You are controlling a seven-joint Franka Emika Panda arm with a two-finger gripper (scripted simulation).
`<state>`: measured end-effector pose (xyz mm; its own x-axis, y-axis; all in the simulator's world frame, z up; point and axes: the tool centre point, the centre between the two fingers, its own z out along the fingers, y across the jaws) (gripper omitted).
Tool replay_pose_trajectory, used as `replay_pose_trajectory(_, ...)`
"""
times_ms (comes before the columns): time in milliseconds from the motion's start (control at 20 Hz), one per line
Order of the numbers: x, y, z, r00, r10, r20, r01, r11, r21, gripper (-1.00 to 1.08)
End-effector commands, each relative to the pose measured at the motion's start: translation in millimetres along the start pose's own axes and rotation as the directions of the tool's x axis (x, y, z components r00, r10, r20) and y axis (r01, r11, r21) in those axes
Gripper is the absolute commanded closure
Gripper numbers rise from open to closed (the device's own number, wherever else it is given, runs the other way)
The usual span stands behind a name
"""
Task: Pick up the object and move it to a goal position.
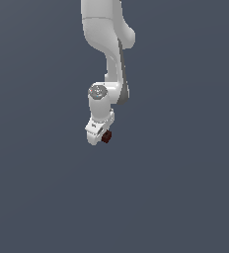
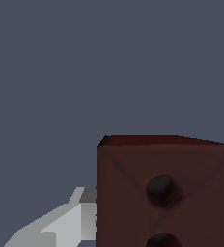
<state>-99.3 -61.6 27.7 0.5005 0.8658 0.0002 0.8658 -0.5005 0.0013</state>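
Note:
The object is a tiny dark red-brown cube (image 1: 106,137). In the exterior view it sits at the tip of my white gripper (image 1: 101,137), partly hidden by the gripper body. In the wrist view the cube (image 2: 164,193) fills much of the picture, very close to the camera, with two dark round dimples on its face. One grey-white finger (image 2: 68,224) lies against the cube's side; the other finger is out of frame. The gripper looks shut on the cube. Whether the cube rests on the surface or is lifted I cannot tell.
The white arm (image 1: 109,44) comes down from the top of the exterior view. Around it there is only a plain dark blue-grey surface (image 1: 185,188). No goal marker shows in either view.

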Motion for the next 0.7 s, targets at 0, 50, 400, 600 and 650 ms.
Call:
replay_pose_trajectory(0,0,0,0,1.000,0.000,0.000,0.000,1.000,0.000,1.08)
replay_pose_trajectory(50,0,0,0,1.000,0.000,0.000,0.000,1.000,0.000,1.08)
replay_pose_trajectory(400,20,5,-5,1.000,0.000,0.000,0.000,1.000,0.000,1.08)
replay_pose_trajectory(600,43,11,-11,1.000,0.000,0.000,0.000,1.000,0.000,1.08)
replay_pose_trajectory(650,50,13,-13,1.000,0.000,0.000,0.000,1.000,0.000,1.08)
